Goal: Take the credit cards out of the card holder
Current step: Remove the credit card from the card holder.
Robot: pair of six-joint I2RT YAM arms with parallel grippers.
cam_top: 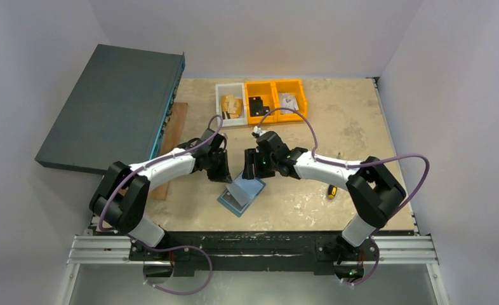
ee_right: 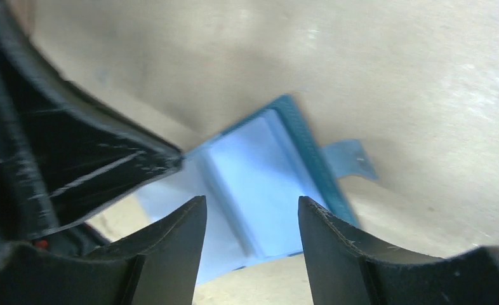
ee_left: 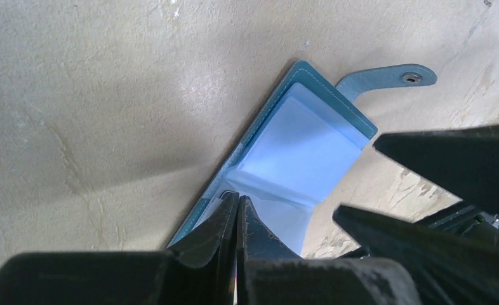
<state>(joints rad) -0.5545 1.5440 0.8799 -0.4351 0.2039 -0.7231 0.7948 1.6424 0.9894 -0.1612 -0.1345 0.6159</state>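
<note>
Top view first: both arms are bent at the elbow and reach in toward the middle of the table (cam_top: pixel 348 121), wrists tipped down and nearly nose to nose. The card holder (cam_top: pixel 250 189) lies open on the table near the front edge, right under the two grippers. The left gripper (cam_top: pixel 226 178) is at its left side, where a greyish leaf slants up from the holder to its tips. The right gripper (cam_top: pixel 252 174) hangs just above the holder's far right part. Off at the back there's a white bin (cam_top: pixel 230 108) and two orange bins (cam_top: pixel 275 98). A big dark box (cam_top: pixel 113 105) sits at the far left.

Left wrist cam: the left gripper (ee_left: pixel 237 202) has its fingers pressed tight together, pinching a thin edge of the card holder (ee_left: pixel 298 152) at its near end. The pale blue inside faces up, and the strap (ee_left: pixel 380 76) with its stud lies flat on the table. I can't tell if any cards are in the pockets.

Right wrist cam: the right gripper (ee_right: pixel 252 202) is spread apart with nothing between the fingers, hovering over the card holder (ee_right: pixel 253 165). The left gripper's tip (ee_right: pixel 171 159) touches the holder's edge on the left.
</note>
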